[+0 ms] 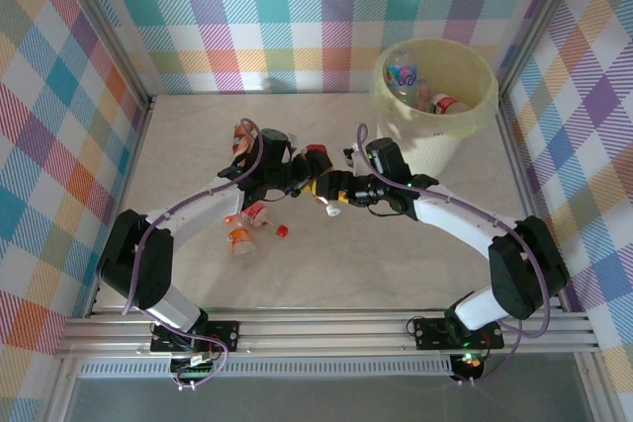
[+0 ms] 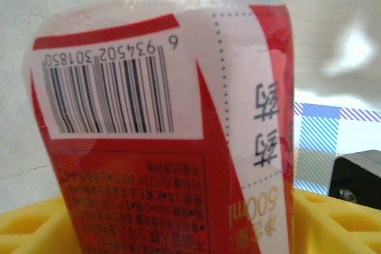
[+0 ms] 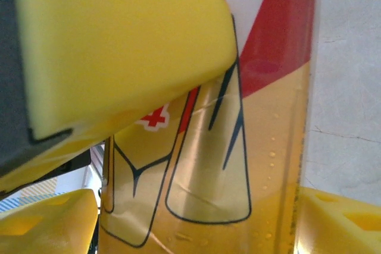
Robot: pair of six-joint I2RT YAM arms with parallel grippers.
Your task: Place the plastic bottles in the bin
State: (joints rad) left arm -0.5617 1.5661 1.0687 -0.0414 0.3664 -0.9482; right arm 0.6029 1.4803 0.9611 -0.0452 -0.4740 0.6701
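Three: counted that many loose bottles (image 1: 240, 241) on the table (image 1: 396, 264) left of centre, with a red cap (image 1: 283, 231) just right of the nearest. Found the left claw (image 1: 305, 177) mid-table, part-closed on a red bottle (image 2: 155, 147), yellow fingers (image 2: 36, 227) against its sides, barcode towards the wrist camera. Saw the right claw (image 1: 334, 193) just right of it, nearly touching, pads (image 3: 47, 221) closing onto both sides of an amber bottle (image 3: 238, 165) with a red-and-white label. Could not tell whether both were at the same bottle. Spotted the bin (image 1: 435, 150) at far right, with more bottles (image 1: 401, 74) inside.
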